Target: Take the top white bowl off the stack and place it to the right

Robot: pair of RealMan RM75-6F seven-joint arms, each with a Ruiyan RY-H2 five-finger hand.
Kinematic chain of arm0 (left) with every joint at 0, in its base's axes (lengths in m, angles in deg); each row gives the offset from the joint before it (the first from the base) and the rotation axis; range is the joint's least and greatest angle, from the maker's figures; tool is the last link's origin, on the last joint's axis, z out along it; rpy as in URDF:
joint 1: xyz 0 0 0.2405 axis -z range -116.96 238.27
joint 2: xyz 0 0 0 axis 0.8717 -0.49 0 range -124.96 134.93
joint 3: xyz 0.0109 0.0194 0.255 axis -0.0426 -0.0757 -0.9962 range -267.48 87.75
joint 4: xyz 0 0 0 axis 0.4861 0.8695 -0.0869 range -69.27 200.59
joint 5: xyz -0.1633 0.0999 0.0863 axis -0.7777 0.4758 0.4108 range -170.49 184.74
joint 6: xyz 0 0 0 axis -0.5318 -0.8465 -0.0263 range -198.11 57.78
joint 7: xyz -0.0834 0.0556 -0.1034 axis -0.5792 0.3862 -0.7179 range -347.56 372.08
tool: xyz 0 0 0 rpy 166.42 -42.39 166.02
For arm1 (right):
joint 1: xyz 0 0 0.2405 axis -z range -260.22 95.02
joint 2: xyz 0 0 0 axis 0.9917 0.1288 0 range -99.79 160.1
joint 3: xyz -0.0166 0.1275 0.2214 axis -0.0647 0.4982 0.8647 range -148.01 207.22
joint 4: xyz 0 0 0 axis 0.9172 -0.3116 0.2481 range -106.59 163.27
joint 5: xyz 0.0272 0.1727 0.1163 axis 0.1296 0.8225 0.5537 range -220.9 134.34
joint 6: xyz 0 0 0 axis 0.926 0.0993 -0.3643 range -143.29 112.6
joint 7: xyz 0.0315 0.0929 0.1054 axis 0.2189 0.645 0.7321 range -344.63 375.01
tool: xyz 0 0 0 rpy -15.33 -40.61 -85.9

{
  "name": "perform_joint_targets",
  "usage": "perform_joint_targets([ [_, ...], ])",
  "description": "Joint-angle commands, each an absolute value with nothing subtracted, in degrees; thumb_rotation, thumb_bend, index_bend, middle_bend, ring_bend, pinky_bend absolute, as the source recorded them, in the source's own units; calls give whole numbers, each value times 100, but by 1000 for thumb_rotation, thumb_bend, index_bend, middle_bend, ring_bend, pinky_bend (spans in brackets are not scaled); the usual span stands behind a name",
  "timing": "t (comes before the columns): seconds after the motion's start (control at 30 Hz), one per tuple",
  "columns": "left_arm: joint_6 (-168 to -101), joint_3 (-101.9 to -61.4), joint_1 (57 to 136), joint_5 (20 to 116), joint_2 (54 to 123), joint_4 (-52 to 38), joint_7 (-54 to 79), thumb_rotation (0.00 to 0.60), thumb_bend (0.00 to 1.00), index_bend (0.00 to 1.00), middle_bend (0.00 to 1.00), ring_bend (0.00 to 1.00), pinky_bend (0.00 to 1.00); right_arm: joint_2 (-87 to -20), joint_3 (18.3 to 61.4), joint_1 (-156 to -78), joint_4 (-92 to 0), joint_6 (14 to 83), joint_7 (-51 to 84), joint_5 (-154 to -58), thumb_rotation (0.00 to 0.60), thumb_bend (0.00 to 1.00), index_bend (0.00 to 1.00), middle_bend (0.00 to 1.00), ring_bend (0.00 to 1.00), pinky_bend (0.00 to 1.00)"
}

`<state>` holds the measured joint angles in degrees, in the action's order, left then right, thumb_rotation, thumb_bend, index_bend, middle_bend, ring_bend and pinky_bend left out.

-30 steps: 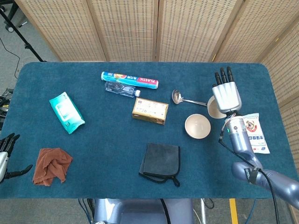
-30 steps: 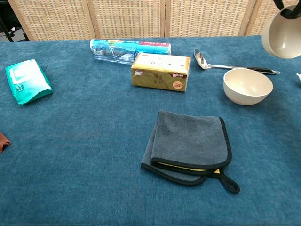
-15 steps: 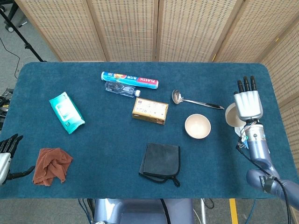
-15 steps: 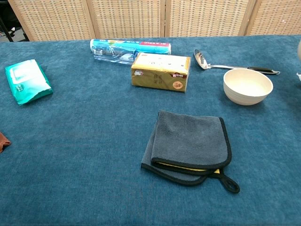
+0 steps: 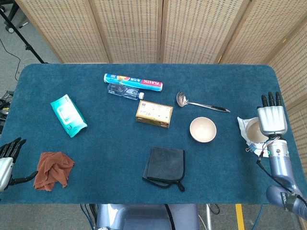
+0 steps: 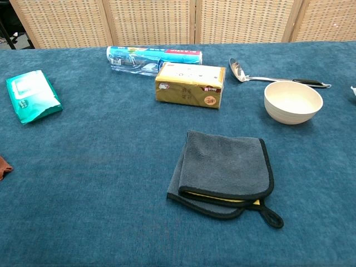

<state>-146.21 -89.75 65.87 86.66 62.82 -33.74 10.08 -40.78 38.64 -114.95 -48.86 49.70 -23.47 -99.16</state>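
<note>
One white bowl (image 5: 203,129) stands upright on the blue cloth right of centre, also seen in the chest view (image 6: 293,102). A second white bowl (image 5: 253,132) is at the table's right edge, over a white snack packet (image 5: 242,125). My right hand (image 5: 272,120) grips this bowl, its back to the head camera and covering the bowl's right side. I cannot tell whether the bowl touches the packet. My left hand (image 5: 6,159) hangs off the table's front left corner, fingers apart, holding nothing. Neither hand shows in the chest view.
A steel ladle (image 5: 200,103) lies behind the standing bowl. A tissue box (image 5: 154,113), a plastic-wrap roll (image 5: 133,82) and a water bottle (image 5: 125,91) are near the centre back. A grey cloth (image 5: 164,164) lies near the front centre; a brown rag (image 5: 53,170) and a green wipes pack (image 5: 68,115) lie further left.
My right hand has carried the white bowl rightward and nearer, from beside the standing bowl to the table's right edge over the packet. It left the chest view. The left hand barely moved.
</note>
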Motion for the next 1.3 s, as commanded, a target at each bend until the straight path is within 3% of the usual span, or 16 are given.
perform_joint_targets([
  [0.03, -14647, -8983, 6577, 8719, 6240, -3421, 925, 425, 168, 0, 0, 0, 0, -3996, 3788, -11340, -5151, 5081, -2418, -9838, 600, 440, 686, 153, 0, 0],
  [0.83, -15063, -8912, 6465, 8989, 5889, -3706, 421, 424, 167, 0, 0, 0, 0, -3835, 3443, -10979, -7257, 5744, -3379, -9679, 600, 440, 687, 153, 0, 0],
  [1.3, -15178, -8875, 6418, 9009, 5740, -3769, 258, 425, 167, 0, 0, 0, 0, -3996, 3240, -11024, -7582, 5808, -3873, -9359, 600, 440, 687, 153, 0, 0],
])
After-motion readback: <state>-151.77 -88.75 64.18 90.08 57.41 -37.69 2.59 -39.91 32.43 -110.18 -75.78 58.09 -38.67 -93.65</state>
